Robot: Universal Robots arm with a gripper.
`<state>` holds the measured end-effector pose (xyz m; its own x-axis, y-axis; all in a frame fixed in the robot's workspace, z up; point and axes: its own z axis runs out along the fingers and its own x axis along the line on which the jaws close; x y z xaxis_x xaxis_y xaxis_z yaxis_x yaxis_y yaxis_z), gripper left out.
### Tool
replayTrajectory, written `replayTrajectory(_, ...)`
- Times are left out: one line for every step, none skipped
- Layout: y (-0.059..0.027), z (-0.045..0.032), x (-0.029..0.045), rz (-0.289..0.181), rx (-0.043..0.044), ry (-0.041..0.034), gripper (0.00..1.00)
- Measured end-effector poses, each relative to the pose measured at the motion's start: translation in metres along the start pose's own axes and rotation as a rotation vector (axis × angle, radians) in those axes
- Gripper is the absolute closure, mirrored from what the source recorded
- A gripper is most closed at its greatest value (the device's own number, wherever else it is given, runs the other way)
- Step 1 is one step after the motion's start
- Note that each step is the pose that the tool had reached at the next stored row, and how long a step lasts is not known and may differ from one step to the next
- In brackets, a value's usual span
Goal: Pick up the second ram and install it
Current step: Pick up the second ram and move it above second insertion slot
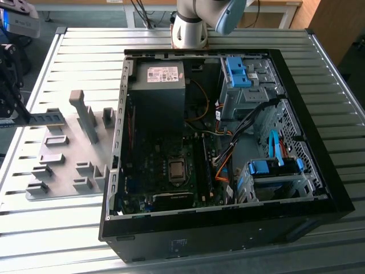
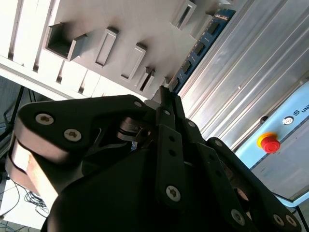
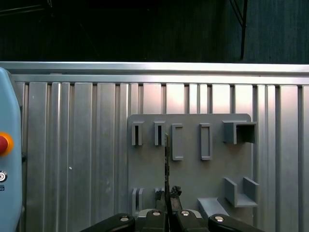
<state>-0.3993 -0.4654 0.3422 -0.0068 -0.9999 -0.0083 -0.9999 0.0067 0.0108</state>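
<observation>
Open computer case (image 1: pixel 228 237) sits on slatted table (image 1: pixel 68 228), grey holder tray (image 1: pixel 63 162) at the exterior view's left. My gripper (image 1: pixel 23 116) is over the tray, fingers clamped on the second ram (image 1: pixel 48 119), which sticks out toward the case.

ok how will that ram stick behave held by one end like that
Probably stiff: the second ram juts straight out from the gripper without sagging. Likely light, being thin edge-on in the first wrist view. Likely fragile: bare chips line its face, so a side knock could hurt it.
</observation>
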Motion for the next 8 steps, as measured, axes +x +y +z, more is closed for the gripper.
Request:
replayTrajectory(-0.0010,0.0001,-0.0001,0.000,0.0001,0.0000,0.86)
replayTrajectory(-0.0016,0.0000,-0.0001,0.000,0.0000,0.0000,0.86)
replayTrajectory(-0.0016,0.0000,0.0000,0.000,0.0000,0.0000,0.86)
replayTrajectory(-0.0016,0.0000,-0.0001,0.000,0.0000,0.0000,0.86)
replayTrajectory(-0.0016,-0.0001,-0.0001,0.000,0.0000,0.0000,0.86)
replayTrajectory(-0.0016,-0.0006,-0.0001,0.000,0.0000,0.0000,0.86)
replayTrajectory(-0.0016,-0.0016,-0.0001,0.000,0.0000,0.0001,0.86)
replayTrajectory(-0.0016,-0.0028,-0.0001,0.000,0.0000,0.0000,0.86)
